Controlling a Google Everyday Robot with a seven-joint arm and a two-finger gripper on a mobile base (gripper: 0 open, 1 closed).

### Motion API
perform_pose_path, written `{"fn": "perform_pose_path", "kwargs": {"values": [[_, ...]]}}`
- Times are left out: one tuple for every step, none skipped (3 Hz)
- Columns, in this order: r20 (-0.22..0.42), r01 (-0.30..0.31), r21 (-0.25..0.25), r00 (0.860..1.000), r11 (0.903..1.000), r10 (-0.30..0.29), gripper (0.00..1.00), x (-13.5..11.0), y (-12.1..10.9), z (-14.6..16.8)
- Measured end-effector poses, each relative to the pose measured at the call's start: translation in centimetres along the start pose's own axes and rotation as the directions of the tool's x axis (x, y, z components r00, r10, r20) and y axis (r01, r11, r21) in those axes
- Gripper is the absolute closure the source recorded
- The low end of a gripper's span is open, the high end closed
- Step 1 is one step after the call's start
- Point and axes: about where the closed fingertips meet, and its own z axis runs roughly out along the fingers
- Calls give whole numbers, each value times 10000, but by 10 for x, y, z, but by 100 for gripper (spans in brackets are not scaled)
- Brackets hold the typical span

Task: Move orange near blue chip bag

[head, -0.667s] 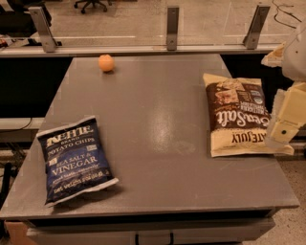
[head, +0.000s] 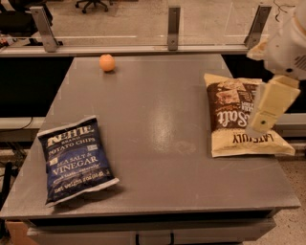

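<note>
The orange sits on the grey table near its far left corner. The blue chip bag lies flat at the front left of the table, well apart from the orange. My gripper hangs at the right edge of the view, above the right part of the brown-and-cream chip bag, far from the orange. It holds nothing that I can see.
A brown-and-cream Late July chip bag lies at the right side of the table. A rail with metal posts runs behind the table's far edge. An office chair base stands on the floor beyond.
My gripper and arm have shifted slightly left, over the brown-and-cream bag. The orange and both bags have not moved.
</note>
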Motion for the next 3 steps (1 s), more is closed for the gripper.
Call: {"fn": "perform_pose_path", "kwargs": {"values": [[1072, 294, 271, 9937, 9992, -322, 0, -50, -26, 24], [2258, 431, 309, 9729, 9986, -490, 0, -112, -45, 53], [3375, -97, 388, 9413, 9992, -40, 0, -177, -52, 71]]}}
